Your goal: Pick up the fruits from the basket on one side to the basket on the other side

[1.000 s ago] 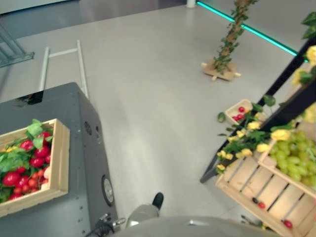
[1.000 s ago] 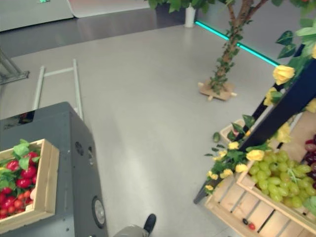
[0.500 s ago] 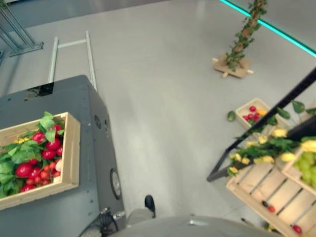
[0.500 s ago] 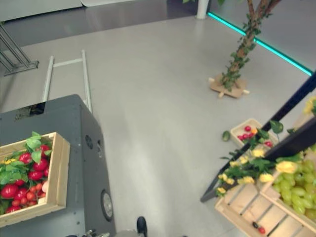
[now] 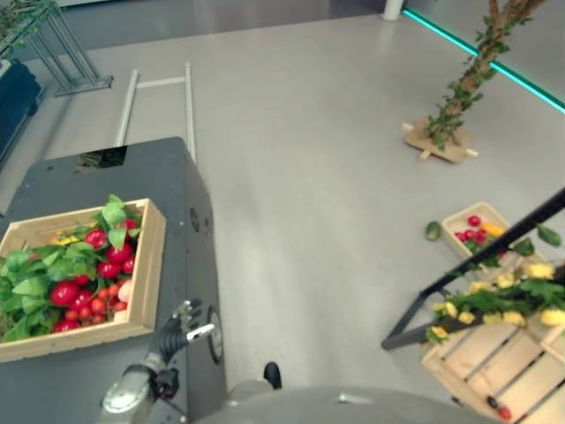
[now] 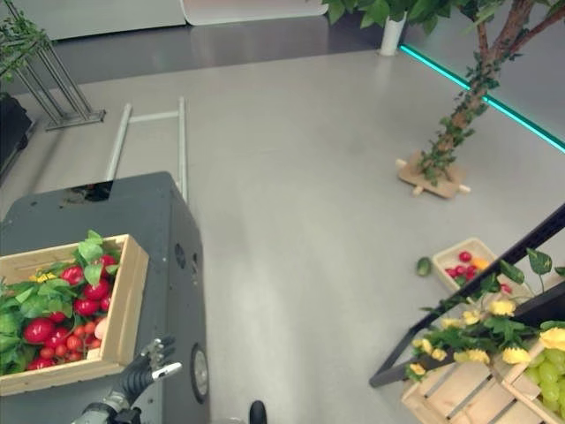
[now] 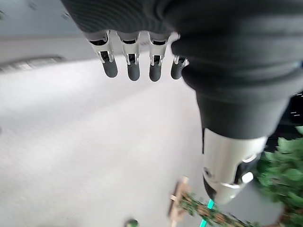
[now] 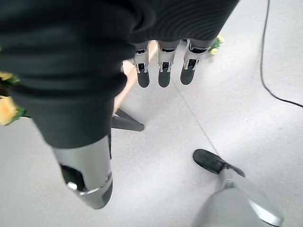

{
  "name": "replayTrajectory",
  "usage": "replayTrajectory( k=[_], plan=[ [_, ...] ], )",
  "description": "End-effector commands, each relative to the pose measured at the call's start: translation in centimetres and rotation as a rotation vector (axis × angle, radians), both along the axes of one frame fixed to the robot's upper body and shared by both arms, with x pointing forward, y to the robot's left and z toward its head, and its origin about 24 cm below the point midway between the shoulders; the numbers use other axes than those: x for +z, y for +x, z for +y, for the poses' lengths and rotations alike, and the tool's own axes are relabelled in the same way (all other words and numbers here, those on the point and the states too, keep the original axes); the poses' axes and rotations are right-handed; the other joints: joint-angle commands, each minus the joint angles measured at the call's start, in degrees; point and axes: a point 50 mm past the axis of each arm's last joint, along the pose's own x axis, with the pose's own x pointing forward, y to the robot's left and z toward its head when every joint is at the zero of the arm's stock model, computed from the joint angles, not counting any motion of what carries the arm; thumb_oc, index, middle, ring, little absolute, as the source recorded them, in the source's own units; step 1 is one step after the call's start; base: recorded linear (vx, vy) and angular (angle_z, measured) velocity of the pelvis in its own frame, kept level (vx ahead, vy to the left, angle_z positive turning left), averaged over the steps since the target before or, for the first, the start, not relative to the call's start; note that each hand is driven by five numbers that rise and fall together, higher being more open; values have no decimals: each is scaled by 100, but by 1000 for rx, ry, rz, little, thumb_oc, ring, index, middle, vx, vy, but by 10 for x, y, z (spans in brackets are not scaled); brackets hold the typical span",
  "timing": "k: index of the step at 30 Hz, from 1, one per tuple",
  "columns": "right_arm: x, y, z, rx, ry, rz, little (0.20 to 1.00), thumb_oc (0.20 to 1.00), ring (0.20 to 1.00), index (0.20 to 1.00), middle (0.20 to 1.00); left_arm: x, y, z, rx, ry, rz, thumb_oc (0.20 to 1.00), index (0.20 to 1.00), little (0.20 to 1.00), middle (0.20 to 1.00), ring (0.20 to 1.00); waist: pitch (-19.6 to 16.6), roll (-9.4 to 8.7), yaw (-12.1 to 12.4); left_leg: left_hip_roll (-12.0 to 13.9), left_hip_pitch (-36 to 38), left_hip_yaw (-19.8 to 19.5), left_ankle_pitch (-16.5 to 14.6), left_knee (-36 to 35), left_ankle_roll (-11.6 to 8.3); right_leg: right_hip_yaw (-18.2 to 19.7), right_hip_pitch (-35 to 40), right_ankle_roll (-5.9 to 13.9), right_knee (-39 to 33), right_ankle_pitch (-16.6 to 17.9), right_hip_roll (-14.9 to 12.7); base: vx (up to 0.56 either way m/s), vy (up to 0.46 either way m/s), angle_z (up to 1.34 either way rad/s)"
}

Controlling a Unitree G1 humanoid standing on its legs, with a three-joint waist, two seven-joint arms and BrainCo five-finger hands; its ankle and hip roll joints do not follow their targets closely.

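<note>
Red fruits (image 5: 84, 287) lay in the wooden crate (image 5: 148, 265) at lower left of the frame, among leaves; judged light, smooth, easily bruised, best cupped singly; left robot hand (image 5: 177, 325) hovered beside the crate, released; right robot hand (image 8: 161, 71) likewise released, empty.

Even bright indoor light, soft shadows; pale sheen on floor (image 5: 300, 177); wrist views motion-blurred.
</note>
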Motion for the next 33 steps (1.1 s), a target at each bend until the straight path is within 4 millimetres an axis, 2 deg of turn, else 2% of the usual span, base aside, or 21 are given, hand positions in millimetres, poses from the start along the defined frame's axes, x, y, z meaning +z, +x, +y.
replayTrajectory(
  k=[1,3,4,5,6,9,10,11,12,13,14,16,18,21,25,30,32,33],
  plan=[
    [0,1,-1,28,1,28,1000,1000,1000,1000,1000,25,14,3,-16,-26,-135,1000,1000,1000,1000,1000,-46,11,91,-180,-77,-278,-717,377,111,-28,-417,179,1019,113,-270,79,165,-9],
    [-1,5,2,44,2,21,1000,1000,1000,1000,1000,32,20,1,-43,-29,-164,1000,1000,1000,1000,1000,49,56,26,-281,109,-495,-780,349,230,110,-615,353,1820,478,-608,88,184,27],
    [-2,9,3,48,2,12,1000,1000,1000,1000,1000,34,23,-1,-49,-37,-175,1000,1000,1000,1000,1000,111,101,-6,-285,189,-620,-788,346,270,235,-758,369,2169,662,-720,-38,144,52],
    [-1,14,4,49,2,-6,1000,1000,1000,1000,1000,38,27,-1,-63,-42,-193,1000,1000,1000,1000,1000,228,165,-101,-278,147,-743,-657,403,350,465,-983,293,2517,894,-713,-78,72,66],
    [-1,16,4,49,3,-13,1000,1000,1000,1000,1000,42,30,-4,-78,-53,-211,1000,1000,1000,1000,1000,259,221,-151,-251,159,-899,-642,419,363,765,-1186,263,2716,792,-613,-101,15,116],
    [0,21,3,49,8,-24,1000,1000,1000,1000,1000,49,36,-13,-146,-91,-247,1000,1000,1000,1000,1000,218,316,-337,-290,264,-1638,-503,311,267,2079,-1572,35,2181,167,236,55,-60,133],
    [-1,23,5,44,13,-29,1000,1000,1000,1000,1000,49,37,-14,-143,-99,-250,1000,1000,1000,1000,1000,245,318,-370,-315,294,-1809,-479,319,214,2336,-1526,32,1873,102,310,109,-108,105],
    [-1,24,6,44,17,-37,1000,1000,1000,1000,1000,49,41,-16,-159,-105,-255,1000,1000,1000,1000,1000,255,318,-450,-364,270,-2051,-462,358,179,2875,-1560,66,1577,127,463,121,-109,101],
    [-1,26,7,44,25,-44,1000,1000,1000,1000,1000,54,45,-19,-179,-116,-274,1000,1000,1000,1000,1000,227,320,-597,-441,248,-2371,-414,354,168,3688,-1610,84,1366,165,803,130,-112,116],
    [-2,25,9,36,31,-45,1000,1000,1000,1000,1000,54,50,-20,-183,-124,-280,1000,1000,1000,1000,1000,224,287,-672,-511,252,-2583,-406,362,140,4158,-1506,114,1166,173,982,106,-96,181],
    [-2,24,9,25,31,-46,1000,1000,1000,1000,1000,55,53,-23,-200,-123,-292,1000,1000,1000,1000,1000,208,273,-689,-568,198,-2734,-402,423,115,4398,-1487,95,1031,240,1068,55,-107,207],
    [-4,24,13,20,38,-35,1000,1000,1000,1000,1000,58,55,-28,-224,-114,-306,1000,1000,1000,1000,1000,181,217,-602,-658,121,-2946,-385,479,53,4096,-1330,44,791,308,946,15,-148,181],
    [-5,24,14,21,43,-28,1000,1000,1000,1000,1000,57,54,-27,-211,-118,-303,1000,1000,1000,1000,1000,118,219,-592,-663,125,-3049,-360,422,25,3984,-1247,18,692,290,923,33,-162,127],
    [-5,17,11,24,41,3,1000,1000,1000,1000,1000,51,50,-29,-190,-152,-277,1000,1000,1000,1000,1000,-107,194,-510,-597,137,-3242,-343,379,-101,3706,-909,-81,266,291,915,72,-222,101],
    [-4,12,7,22,29,29,1000,1000,1000,1000,1000,47,43,-32,-198,-171,-247,1000,1000,1000,1000,1000,-204,177,-470,-509,166,-3352,-330,401,-214,3444,-654,-168,28,287,935,23,-185,43],
    [-4,17,7,42,23,28,1000,1000,1000,1000,1000,48,42,-36,-210,-198,-243,1000,1000,1000,1000,1000,-180,154,-474,-392,115,-3506,-295,489,-377,3208,-523,-265,-33,224,1000,-31,-167,23],
    [-2,26,6,57,16,-4,1000,1000,1000,1000,1000,53,50,-43,-244,-220,-266,1000,1000,1000,1000,1000,-18,124,-408,-332,-164,-3602,-256,778,-539,2841,-458,-320,-95,182,998,-128,-213,40],
    [-2,26,6,56,15,-4,1000,1000,1000,1000,1000,53,50,-43,-244,-220,-266,1000,1000,1000,1000,1000,-16,125,-424,-339,-173,-3620,-262,794,-541,2821,-454,-319,-97,178,995,-133,-96,72]
  ],
)
